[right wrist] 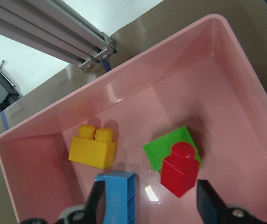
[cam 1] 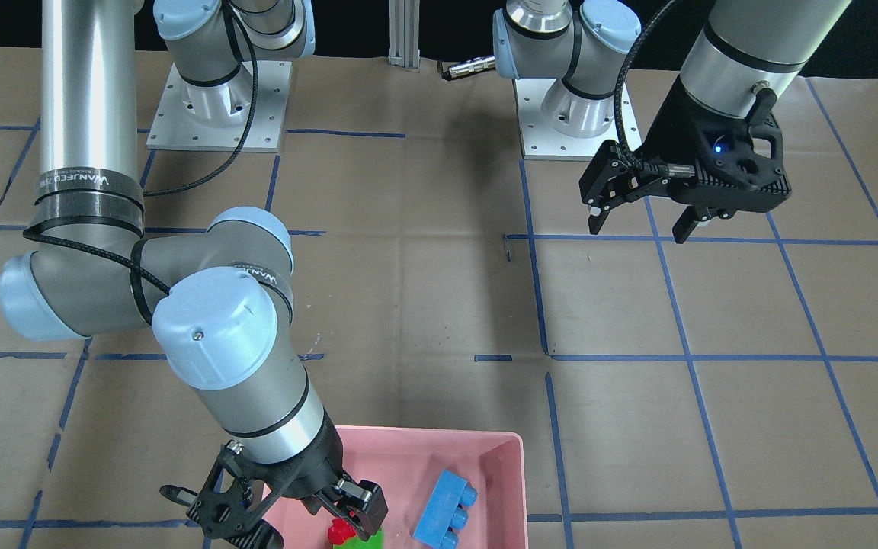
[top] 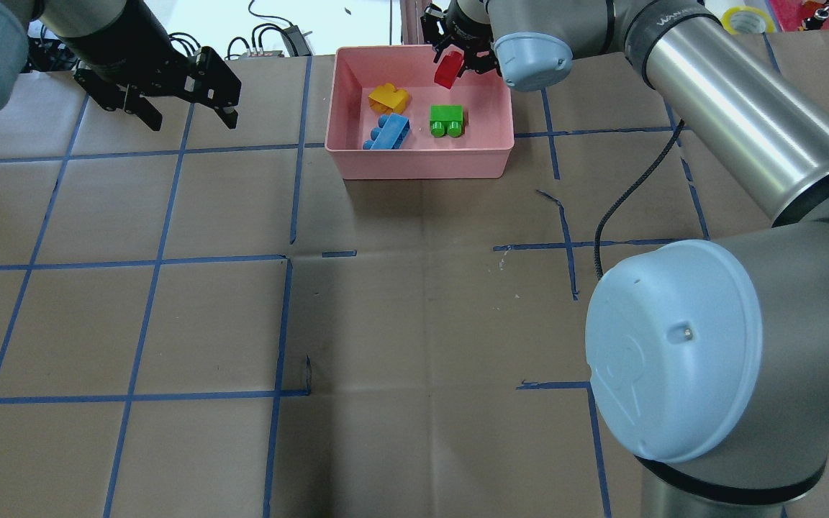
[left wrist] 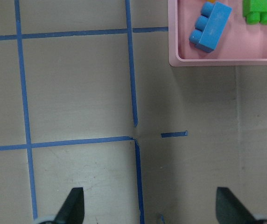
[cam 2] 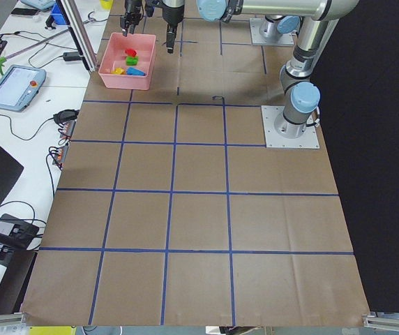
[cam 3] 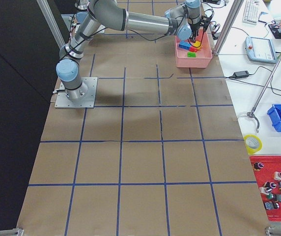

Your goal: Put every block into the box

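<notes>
The bench is covered in brown paper marked off with blue tape. The pink box sits at its far edge, near the middle.

The left pincer hangs above the bench to the left of the box, spread wide and holding nothing. The right pincer is over the far right part of the box, its fingers about half open and letting go of the red block.

On the box floor, the blue block lies at the near left. The yellow block is just beyond it and the green block is to the right. The red block is tilted between the right pincer's open fingers, above the green one. I cannot tell whether it touches the green one.
</notes>
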